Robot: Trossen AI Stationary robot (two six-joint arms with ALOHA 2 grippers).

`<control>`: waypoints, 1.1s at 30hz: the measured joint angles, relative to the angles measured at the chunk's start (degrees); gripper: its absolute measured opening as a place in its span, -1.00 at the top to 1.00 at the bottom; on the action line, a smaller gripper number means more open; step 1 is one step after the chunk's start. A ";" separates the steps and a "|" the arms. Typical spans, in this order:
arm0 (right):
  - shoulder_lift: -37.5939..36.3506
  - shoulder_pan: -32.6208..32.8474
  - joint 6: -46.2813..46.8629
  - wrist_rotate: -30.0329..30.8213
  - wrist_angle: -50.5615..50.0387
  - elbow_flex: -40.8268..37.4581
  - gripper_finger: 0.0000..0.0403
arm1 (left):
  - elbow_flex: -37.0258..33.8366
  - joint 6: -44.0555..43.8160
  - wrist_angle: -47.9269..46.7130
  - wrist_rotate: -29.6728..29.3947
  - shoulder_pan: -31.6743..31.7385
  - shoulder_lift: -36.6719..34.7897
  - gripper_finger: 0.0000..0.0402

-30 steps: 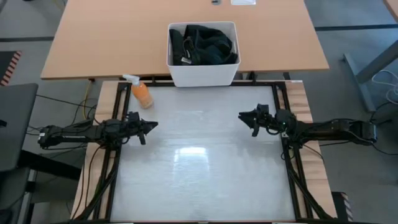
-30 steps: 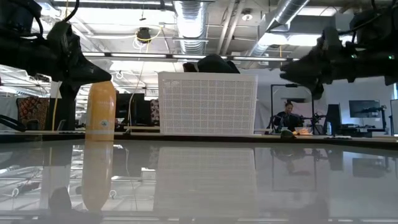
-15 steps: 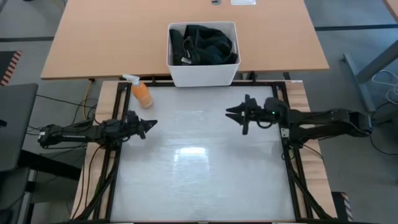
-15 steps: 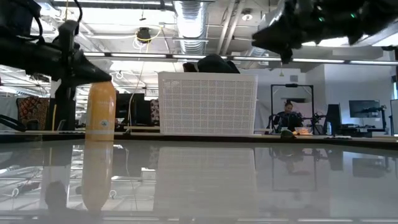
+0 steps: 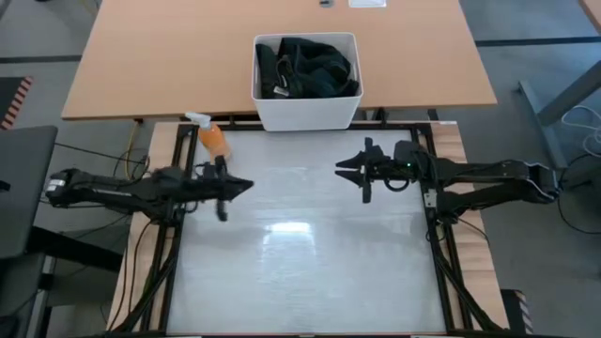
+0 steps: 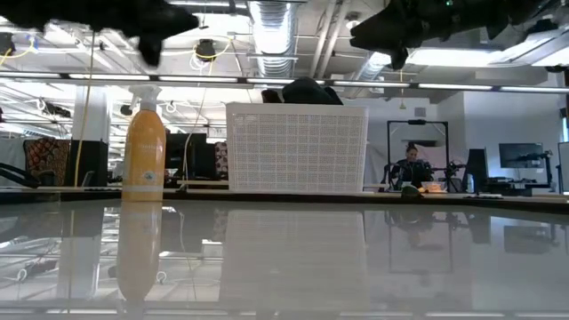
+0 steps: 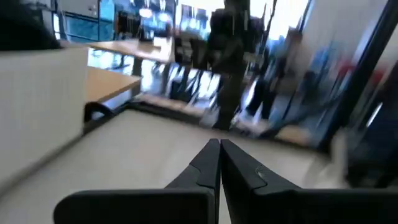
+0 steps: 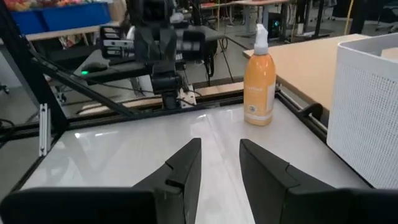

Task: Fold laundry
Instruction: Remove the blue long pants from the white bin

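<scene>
The laundry [image 5: 310, 66] is a heap of dark clothing lying inside the white bin [image 5: 305, 111] at the table's far edge; its top [image 6: 307, 92] peeks over the bin's rim in the low view. My left gripper [image 5: 246, 186] hovers shut above the table's left part, holding nothing; its fingertips [image 7: 219, 144] meet. My right gripper [image 5: 340, 171] hovers open above the table's right part, pointing toward the left arm, with nothing between its fingers [image 8: 219, 149]. Both are well clear of the bin.
An orange spray bottle [image 5: 212, 139] stands on the table at the far left, beside the bin. A wooden desk [image 5: 169, 56] lies beyond the work table. The white tabletop [image 5: 300, 253] between and before the arms is bare. A person sits far behind [image 6: 411, 166].
Both arms have risen from near the table. My right gripper went up and toward the table's middle, rolling its wrist. My left gripper stayed low at first, then rose and reached toward the table's middle, rolling too. Neither has changed its finger gap.
</scene>
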 joint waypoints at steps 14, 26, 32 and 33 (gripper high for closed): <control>2.54 4.85 -3.53 6.04 -5.36 0.00 0.32 | 42.83 32.48 -22.67 -11.79 7.01 34.50 0.50; 4.91 6.45 -6.02 8.26 -5.79 0.00 0.32 | 78.19 47.91 -36.28 -15.29 19.59 60.51 0.06; 5.66 6.54 -5.98 8.25 -6.08 0.00 0.32 | 84.29 61.01 -37.66 -19.34 23.39 67.62 -0.09; 6.03 6.78 -5.72 8.26 -6.09 0.00 0.32 | 84.30 63.09 -37.57 -19.44 24.06 68.29 -0.11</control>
